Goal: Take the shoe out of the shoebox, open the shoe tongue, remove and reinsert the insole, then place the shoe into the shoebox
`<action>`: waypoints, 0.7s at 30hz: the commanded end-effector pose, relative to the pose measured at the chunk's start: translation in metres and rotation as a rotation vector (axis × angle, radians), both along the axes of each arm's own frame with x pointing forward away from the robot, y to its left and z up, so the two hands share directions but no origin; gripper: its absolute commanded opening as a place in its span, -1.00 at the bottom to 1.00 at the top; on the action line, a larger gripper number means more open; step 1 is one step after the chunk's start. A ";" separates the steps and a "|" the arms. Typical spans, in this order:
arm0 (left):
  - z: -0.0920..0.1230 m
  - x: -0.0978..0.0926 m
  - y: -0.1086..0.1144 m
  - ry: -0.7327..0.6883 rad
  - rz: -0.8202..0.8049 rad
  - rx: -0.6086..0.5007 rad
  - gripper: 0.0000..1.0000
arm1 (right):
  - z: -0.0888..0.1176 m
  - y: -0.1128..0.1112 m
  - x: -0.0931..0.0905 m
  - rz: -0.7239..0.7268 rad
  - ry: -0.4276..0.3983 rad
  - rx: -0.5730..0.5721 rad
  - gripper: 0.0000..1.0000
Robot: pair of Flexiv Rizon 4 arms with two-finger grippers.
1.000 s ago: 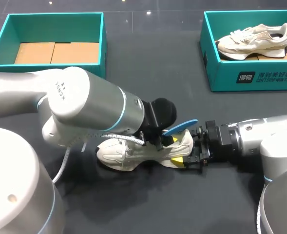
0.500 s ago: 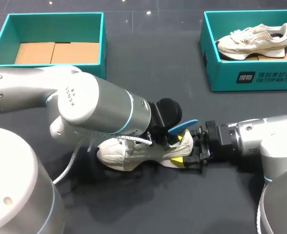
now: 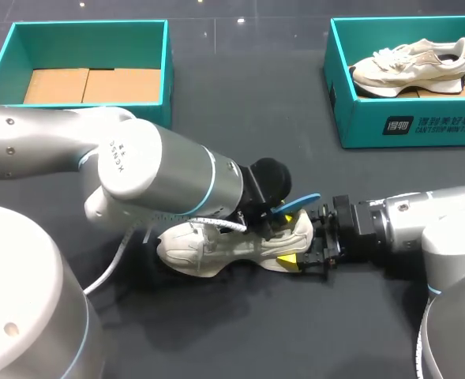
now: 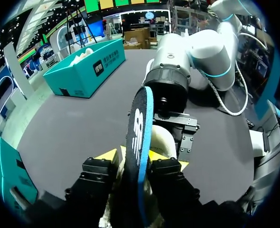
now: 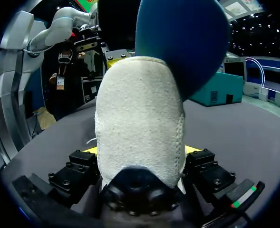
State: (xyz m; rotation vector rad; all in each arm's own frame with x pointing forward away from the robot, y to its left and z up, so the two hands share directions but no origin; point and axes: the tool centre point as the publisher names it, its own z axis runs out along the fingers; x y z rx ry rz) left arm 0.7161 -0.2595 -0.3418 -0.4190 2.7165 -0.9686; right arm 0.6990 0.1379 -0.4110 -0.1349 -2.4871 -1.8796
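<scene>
One second has changed little: less of the blue insole (image 3: 301, 201) shows above the heel of the shoe (image 3: 216, 246), because the left hand (image 4: 137, 157), pinching it, has slid heelward. The right hand (image 5: 140, 151) clamps that heel on the desk (image 3: 240, 110). I judge the insole step unfinished, boxing still ahead.

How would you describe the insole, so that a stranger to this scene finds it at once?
On the dark table, in the front middle, lies a cream shoe. From its heel end rises the insole, pinched in the left gripper: it is the only thin blue piece, while the shoe around it is cream.
</scene>
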 end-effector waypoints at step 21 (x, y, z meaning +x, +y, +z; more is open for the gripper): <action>0.035 0.007 -0.011 0.116 -0.063 -0.058 -1.00 | -0.001 0.001 -0.002 0.000 0.001 -0.005 -1.00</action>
